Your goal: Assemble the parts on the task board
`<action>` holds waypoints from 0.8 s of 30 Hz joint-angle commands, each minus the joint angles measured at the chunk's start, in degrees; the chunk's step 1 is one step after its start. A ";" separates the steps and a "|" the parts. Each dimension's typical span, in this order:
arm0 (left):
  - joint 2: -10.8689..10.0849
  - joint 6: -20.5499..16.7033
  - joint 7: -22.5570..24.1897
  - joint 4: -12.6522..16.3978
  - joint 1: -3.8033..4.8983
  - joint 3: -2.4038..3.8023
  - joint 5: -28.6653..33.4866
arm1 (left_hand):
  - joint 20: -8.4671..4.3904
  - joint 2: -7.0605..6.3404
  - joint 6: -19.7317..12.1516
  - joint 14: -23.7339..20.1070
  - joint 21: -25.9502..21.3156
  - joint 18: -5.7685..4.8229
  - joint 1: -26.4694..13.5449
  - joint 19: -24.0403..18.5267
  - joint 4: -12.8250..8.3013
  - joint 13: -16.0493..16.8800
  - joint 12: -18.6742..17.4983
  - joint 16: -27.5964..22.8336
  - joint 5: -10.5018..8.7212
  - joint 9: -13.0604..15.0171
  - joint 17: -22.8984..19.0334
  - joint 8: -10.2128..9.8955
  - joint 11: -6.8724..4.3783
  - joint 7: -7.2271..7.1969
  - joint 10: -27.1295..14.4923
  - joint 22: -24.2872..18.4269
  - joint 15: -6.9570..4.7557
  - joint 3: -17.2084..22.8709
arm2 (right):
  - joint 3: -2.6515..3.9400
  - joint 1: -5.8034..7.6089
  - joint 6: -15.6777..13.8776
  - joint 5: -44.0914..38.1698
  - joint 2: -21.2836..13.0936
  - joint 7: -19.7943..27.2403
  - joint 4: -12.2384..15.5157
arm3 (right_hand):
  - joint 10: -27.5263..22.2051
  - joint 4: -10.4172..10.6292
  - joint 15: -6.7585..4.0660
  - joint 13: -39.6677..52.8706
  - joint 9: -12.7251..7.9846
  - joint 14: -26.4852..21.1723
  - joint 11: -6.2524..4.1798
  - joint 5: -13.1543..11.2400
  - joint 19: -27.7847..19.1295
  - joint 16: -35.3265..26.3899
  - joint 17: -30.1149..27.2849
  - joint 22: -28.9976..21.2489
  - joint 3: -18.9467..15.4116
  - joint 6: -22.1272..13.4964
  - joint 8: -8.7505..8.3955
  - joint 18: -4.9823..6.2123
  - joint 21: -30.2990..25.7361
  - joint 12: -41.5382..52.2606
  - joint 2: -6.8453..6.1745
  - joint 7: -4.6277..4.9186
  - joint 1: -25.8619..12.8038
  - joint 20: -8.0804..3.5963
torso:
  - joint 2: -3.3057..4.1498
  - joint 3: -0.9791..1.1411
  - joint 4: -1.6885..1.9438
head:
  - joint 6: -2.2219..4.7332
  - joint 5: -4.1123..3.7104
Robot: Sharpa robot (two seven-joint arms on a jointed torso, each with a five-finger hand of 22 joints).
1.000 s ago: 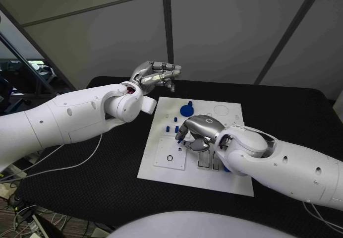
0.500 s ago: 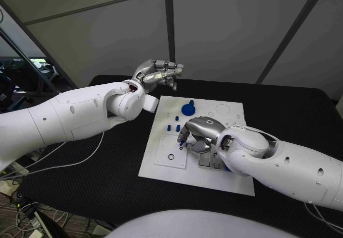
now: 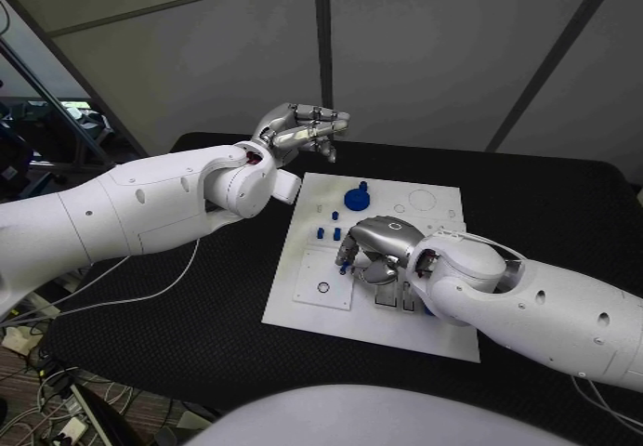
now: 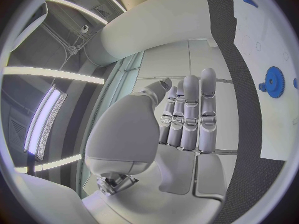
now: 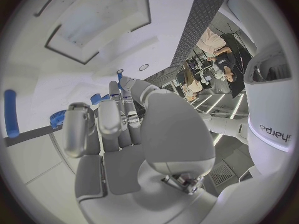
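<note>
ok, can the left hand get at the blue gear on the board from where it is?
Probably yes. The left hand is raised beyond the task board's far edge, holding nothing, and the blue gear stands uncovered near that edge; the right hand works nearer.

Partly hidden under the right silver robot hand (image 3: 375, 249): middle of the flat white task board (image 3: 311, 302) and its grey slotted fixture (image 3: 391, 299). Too small to tell: shapes of the little blue parts (image 3: 330, 233). Unclear whether those curled fingers pinch anything.
</note>
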 commanded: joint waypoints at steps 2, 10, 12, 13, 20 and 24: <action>0.04 0.73 0.27 0.01 0.12 0.02 0.14 | -0.18 0.04 -0.15 -0.13 -0.26 0.20 0.09 0.00 -0.14 0.10 0.19 -0.26 -0.23 -0.06 -0.06 -0.08 0.02 0.07 -0.41 -0.06 0.15 -0.16 | -0.03 0.06 1.20 -1.21 0.15 -0.54 -0.16 | 0.19 0.01 -0.18 0.06 0.07 1.63 0.04 0.19 0.31 0.17 -0.06 4.00 0.25 0.09 -0.35 -1.04 0.39 -0.04 0.49 0.32 0.16 0.11 | 0.00 -0.03 0.02 | -0.16 -0.03; 0.03 0.75 0.25 -0.02 0.13 0.02 0.14 | -0.18 0.04 -0.15 -0.13 -0.26 0.20 0.09 0.00 -0.14 0.10 0.19 -0.26 -0.23 -0.06 -0.06 -0.08 0.02 0.07 -0.41 -0.06 0.15 -0.16 | -0.07 0.05 2.02 -1.46 0.43 -0.58 -0.29 | 0.19 0.01 -0.18 0.06 0.07 1.63 0.04 0.19 0.31 0.17 -0.06 4.00 0.25 0.09 -0.35 -1.04 0.39 -0.04 0.49 0.32 0.16 0.11 | -0.10 -0.03 0.00 | -0.62 0.24; 0.02 0.74 0.24 -0.02 0.14 0.02 0.14 | -0.18 0.04 -0.15 -0.13 -0.26 0.20 0.09 0.00 -0.14 0.10 0.19 -0.26 -0.23 -0.06 -0.06 -0.08 0.02 0.07 -0.41 -0.06 0.15 -0.16 | -0.09 0.05 2.23 -1.48 0.44 -0.60 -0.30 | 0.19 0.01 -0.18 0.06 0.07 1.63 0.04 0.19 0.31 0.17 -0.06 4.00 0.25 0.09 -0.35 -1.04 0.39 -0.04 0.49 0.32 0.16 0.11 | -0.09 -0.05 0.04 | -0.66 0.23; 0.02 0.74 0.24 -0.02 0.14 0.02 0.14 | -0.18 0.04 -0.15 -0.13 -0.26 0.20 0.09 0.00 -0.14 0.10 0.19 -0.26 -0.23 -0.06 -0.06 -0.08 0.02 0.07 -0.41 -0.06 0.15 -0.16 | -0.09 0.05 2.33 -1.49 0.44 -0.62 -0.31 | 0.19 0.01 -0.18 0.06 0.07 1.63 0.04 0.19 0.31 0.17 -0.06 4.00 0.25 0.09 -0.35 -1.04 0.39 -0.04 0.49 0.32 0.16 0.11 | -0.09 -0.05 0.05 | -0.68 0.21; -0.03 0.74 0.22 0.00 0.14 0.02 0.14 | -0.18 0.04 -0.15 -0.13 -0.26 0.20 0.09 0.00 -0.14 0.10 0.19 -0.26 -0.23 -0.06 -0.06 -0.08 0.02 0.07 -0.41 -0.06 0.15 -0.16 | -0.15 0.05 2.98 -1.85 0.48 -0.92 -0.36 | 0.21 0.03 -0.16 0.07 0.08 1.63 0.04 0.16 0.32 0.25 0.01 4.04 0.24 0.11 -0.35 -1.04 0.41 -0.06 0.53 0.32 0.11 0.12 | -0.08 -0.04 0.03 | -0.68 0.35; -0.07 0.73 0.20 0.03 0.15 0.02 0.14 | -0.18 0.04 -0.15 -0.13 -0.26 0.20 0.09 0.00 -0.14 0.10 0.19 -0.26 -0.23 -0.06 -0.06 -0.08 0.02 0.07 -0.41 -0.06 0.15 -0.16 | -0.21 0.05 3.64 -2.22 0.68 -1.12 -0.38 | 0.23 0.04 -0.16 0.09 0.09 1.61 0.04 0.14 0.28 0.23 -0.05 4.01 0.23 0.14 -0.35 -1.03 0.40 -0.07 0.55 0.32 0.08 0.13 | -0.04 -0.04 0.03 | -0.66 0.40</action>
